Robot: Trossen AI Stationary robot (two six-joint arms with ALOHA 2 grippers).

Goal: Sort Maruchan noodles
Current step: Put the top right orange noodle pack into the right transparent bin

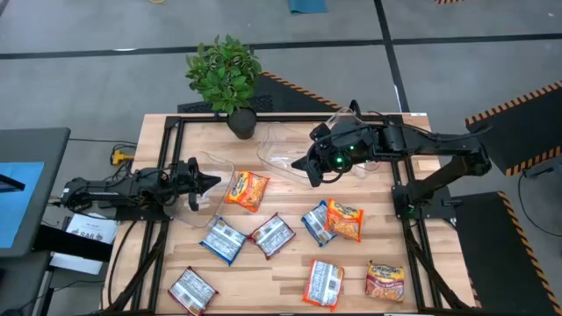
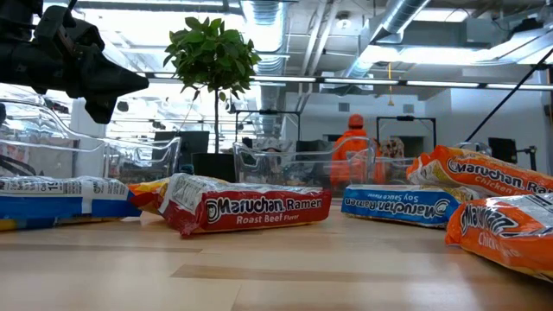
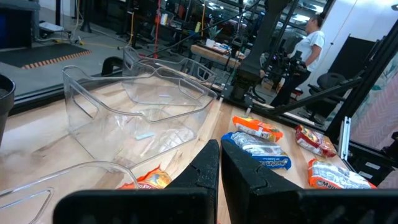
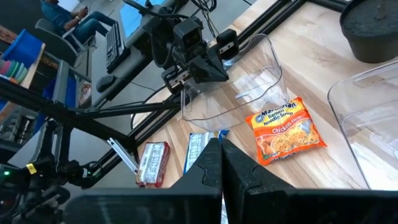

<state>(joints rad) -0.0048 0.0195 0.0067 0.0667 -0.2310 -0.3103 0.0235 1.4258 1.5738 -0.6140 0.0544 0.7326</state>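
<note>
- Red-and-white beef packet point(image 2: 246, 210) is lying in front of the low camera, flat on the table point(image 1: 290, 276), with a blue soy-sauce packet point(image 2: 399, 206) and two orange chicken packets point(image 2: 497, 203) off to one side of it.
- Left pincer point(image 1: 209, 182) is hovering over the table's left part, fingers pressed together, holding nothing.
- Orange chicken packet point(image 1: 246, 190) is sitting just beyond the left pincer's tips, not touching them; same packet is showing in the right wrist view point(image 4: 286, 129).
- Clear bin point(image 4: 233, 87) is sitting right under and beside the left pincer; a second clear bin point(image 3: 146, 109) is lying further out ahead of it.
- Right pincer point(image 1: 309, 164) is hanging over the second bin's edge near the table's back middle, fingers pressed together, nothing pinched.
- Remaining packets are lying in front of both pincers: one blue-and-white one point(image 1: 221, 240), an orange one overlapping a blue one, and three along the front edge point(image 1: 323, 283).
- Potted plant point(image 1: 226, 77) is standing at the back edge, behind and between the pincers.
- Person in orange point(image 2: 352, 142) is showing far behind the table.
</note>
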